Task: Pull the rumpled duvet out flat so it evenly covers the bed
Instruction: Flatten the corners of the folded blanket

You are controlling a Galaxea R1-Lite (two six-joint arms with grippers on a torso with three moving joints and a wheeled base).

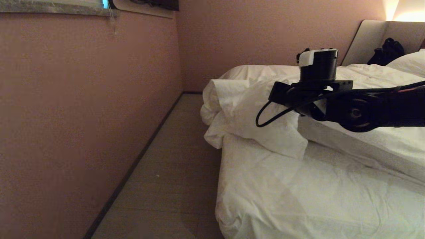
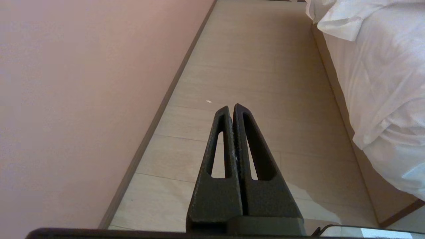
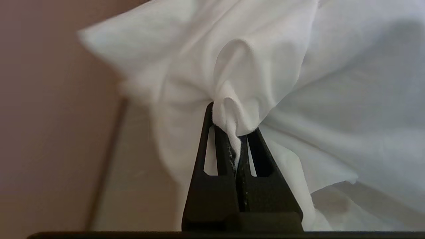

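**A:** Filling the right half of the head view is the bed point(image 1: 282, 199), a wide mattress under a thin, creased white sheet. What surrounds it?

**B:** A dusty-pink wall point(image 1: 83, 116) runs along the left and turns a corner behind the bed. Between wall and bed lies a strip of pale plank floor point(image 1: 166, 166) edged by a dark skirting board point(image 1: 132, 169). At the far right a padded beige headboard point(image 1: 368, 39) stands under a warm glow, with a dark bundle point(image 1: 386, 51) leaning against it.

**A:** And the counts?

**B:** One bed, one duvet point(image 1: 252, 113), one pillow point(image 1: 410, 63) showing at the far right, two arms. Only the right arm point(image 1: 365, 109) is in the head view, reaching in from the right across the mattress.

**A:** Where is the duvet?

**B:** Bunched toward the far half of the bed, puffy and heavily wrinkled, its left edge folded into a thick roll that hangs over the left side of the mattress. One flap droops onto the bare sheet.

**A:** What are the pincers doing?

**B:** The right pincer point(image 3: 237, 146) has its two black, slotted, wedge-shaped fingers point(image 3: 215, 166) clamped together on a gathered pinch of the duvet's white cotton, the cloth fanning out from the tips in soft folds. The left pincer point(image 2: 231, 109) is fully closed on nothing, hanging above the floor beside the bed's left side, well apart from the duvet.
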